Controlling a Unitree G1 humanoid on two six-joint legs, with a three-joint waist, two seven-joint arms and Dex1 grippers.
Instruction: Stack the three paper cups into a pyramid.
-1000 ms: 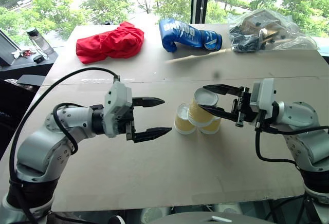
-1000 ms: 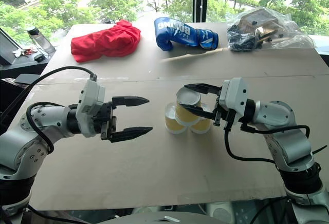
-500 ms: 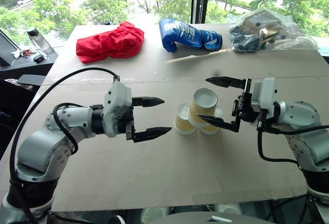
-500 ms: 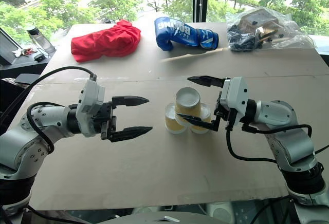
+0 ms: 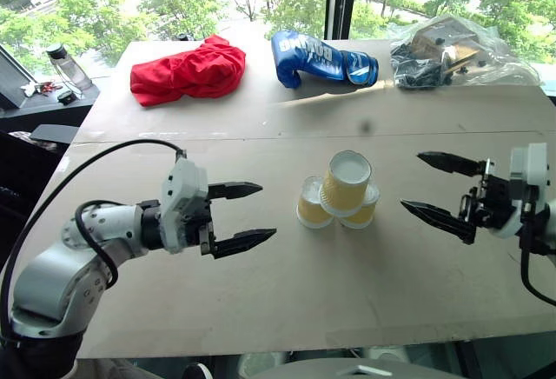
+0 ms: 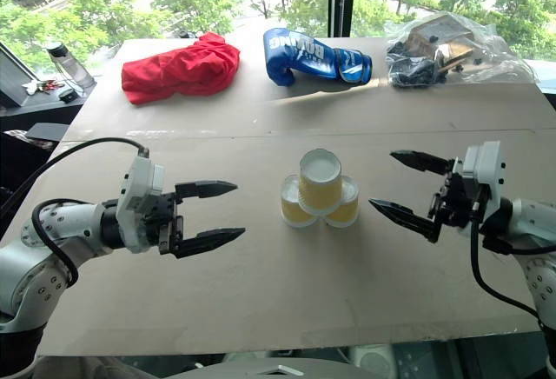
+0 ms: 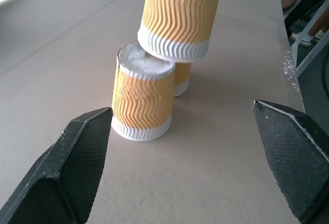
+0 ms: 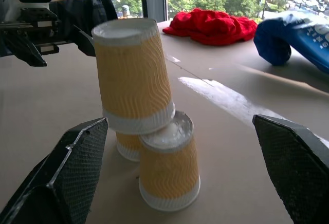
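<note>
Fingers of the right tool [image 5: 439,195] are spread wide with nothing held, and the left tool [image 5: 248,216] is likewise released. Between the two tools, well apart from each, the pyramid [image 5: 340,192] is seen on the tabletop [image 5: 347,292]: the three paper cups upturned, two as base and one on top.

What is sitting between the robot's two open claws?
The stack of three yellow paper cups stands between the left gripper and right gripper, with bare table on either side, seen from the head cameras.
</note>
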